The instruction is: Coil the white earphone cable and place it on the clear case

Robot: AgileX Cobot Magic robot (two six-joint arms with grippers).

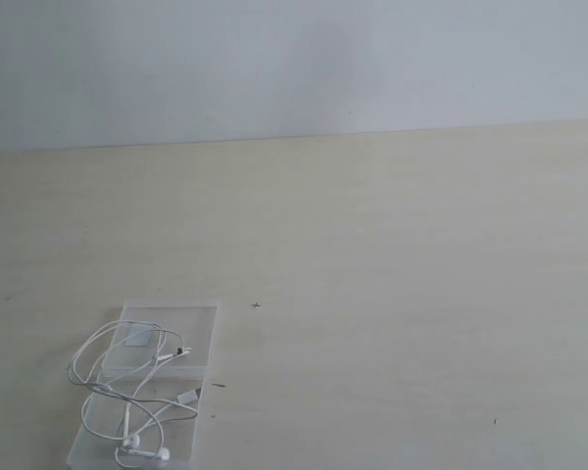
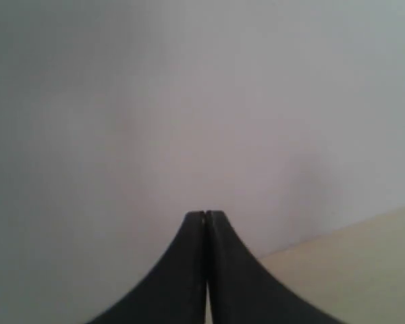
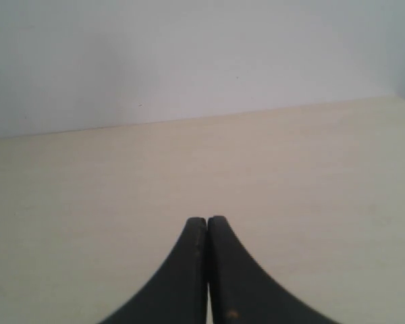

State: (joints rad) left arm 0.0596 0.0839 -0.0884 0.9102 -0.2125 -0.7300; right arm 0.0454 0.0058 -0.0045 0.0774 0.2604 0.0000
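The white earphone cable (image 1: 127,387) lies in loose loops on top of the clear case (image 1: 201,338) at the lower left of the exterior view, its two earbuds near the case's front end. The case lies flat with a small white label on its far half. Neither arm shows in the exterior view. In the left wrist view my left gripper (image 2: 205,214) is shut with nothing between its dark fingers, facing the wall. In the right wrist view my right gripper (image 3: 207,219) is shut and empty too, over bare table. Neither wrist view shows the cable or the case.
The pale wooden table (image 1: 392,294) stretches back to a white wall (image 1: 294,59). A few tiny dark marks dot the tabletop near the case.
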